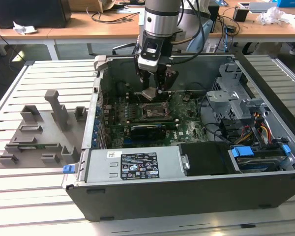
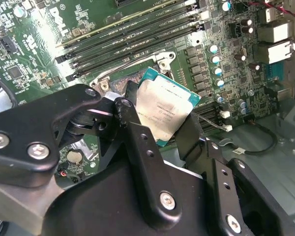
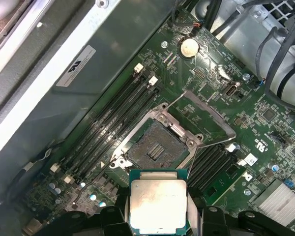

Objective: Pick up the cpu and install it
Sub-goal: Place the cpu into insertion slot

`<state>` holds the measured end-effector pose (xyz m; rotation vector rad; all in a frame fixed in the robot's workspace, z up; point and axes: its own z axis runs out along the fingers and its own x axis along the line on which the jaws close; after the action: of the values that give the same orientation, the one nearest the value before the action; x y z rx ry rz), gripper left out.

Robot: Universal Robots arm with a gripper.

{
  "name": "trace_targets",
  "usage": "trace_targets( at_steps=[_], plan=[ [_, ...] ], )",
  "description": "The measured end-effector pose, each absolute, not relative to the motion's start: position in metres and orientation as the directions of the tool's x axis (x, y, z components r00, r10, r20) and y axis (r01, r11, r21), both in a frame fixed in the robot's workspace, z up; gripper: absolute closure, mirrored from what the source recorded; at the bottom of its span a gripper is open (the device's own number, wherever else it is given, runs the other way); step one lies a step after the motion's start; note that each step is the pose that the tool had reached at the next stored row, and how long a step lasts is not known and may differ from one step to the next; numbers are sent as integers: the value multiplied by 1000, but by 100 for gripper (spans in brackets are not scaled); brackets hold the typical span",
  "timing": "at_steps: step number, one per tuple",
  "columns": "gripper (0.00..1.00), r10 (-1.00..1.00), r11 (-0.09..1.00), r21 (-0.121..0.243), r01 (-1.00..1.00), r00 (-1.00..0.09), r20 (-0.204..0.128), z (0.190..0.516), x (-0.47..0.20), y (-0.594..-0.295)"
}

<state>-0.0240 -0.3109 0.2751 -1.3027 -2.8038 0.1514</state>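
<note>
Gripper (image 2: 157, 119) clamped on the cpu (image 3: 158, 205) by its edges, held in air, open socket (image 3: 157, 147) just below and ahead. I judge install underway; seating calls for squaring corners and gentle lowering.

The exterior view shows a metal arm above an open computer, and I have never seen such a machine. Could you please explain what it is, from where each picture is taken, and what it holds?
It is a robot arm with a pincer at its end. The exterior view comes from a camera standing off the arm; both wrist views come from cameras riding on the arm. An open computer case lies on a slatted table, with a grey holder tray at the exterior view's left. The pincer is shut on the cpu, a flat silver square, and holds it above the motherboard, close to the open socket. The cpu is not yet in the socket.
</note>
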Motion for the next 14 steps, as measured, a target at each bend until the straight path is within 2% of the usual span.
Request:
trace_targets(
  at_steps=[14],
  plan=[
    [45,789,610,-108,785,-614,1,275,-24,-311]
  ],
)
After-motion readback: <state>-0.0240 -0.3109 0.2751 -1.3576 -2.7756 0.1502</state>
